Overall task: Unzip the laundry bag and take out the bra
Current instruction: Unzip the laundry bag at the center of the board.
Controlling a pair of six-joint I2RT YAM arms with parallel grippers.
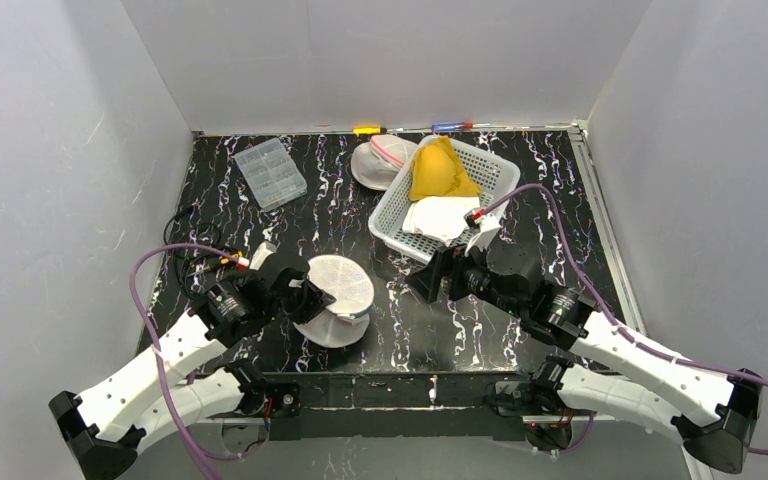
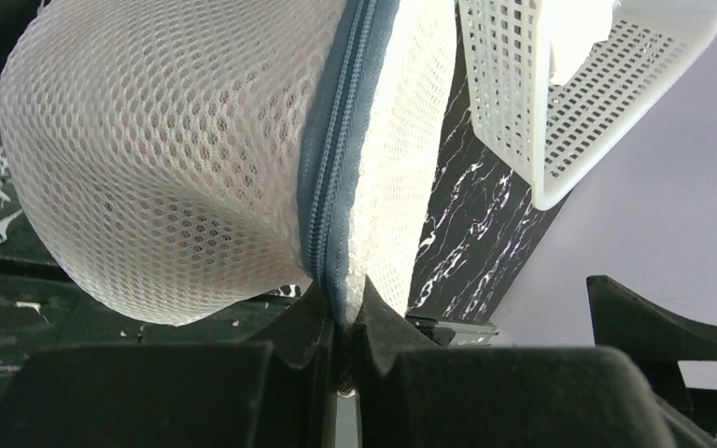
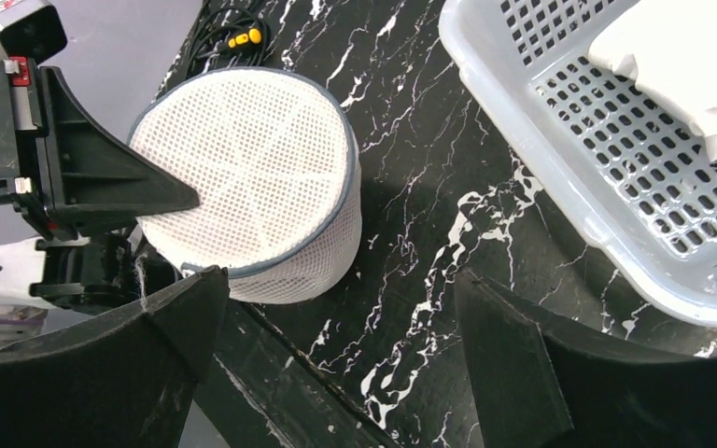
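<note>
Left gripper (image 2: 344, 319) is closed on the zipper seam (image 2: 331, 168) of the laundry bag (image 2: 168, 159), seen directly ahead of it. Right gripper (image 3: 334, 294) is held wide and empty, with the bag just ahead-left and the basket (image 3: 579, 112) ahead-right.

No legible text, brand, number or sign is found on any surface in the three views. One white sticker (image 3: 0, 7) on the left gripper (image 2: 347, 317) housing bears small dark print (too blurred to read).
</note>
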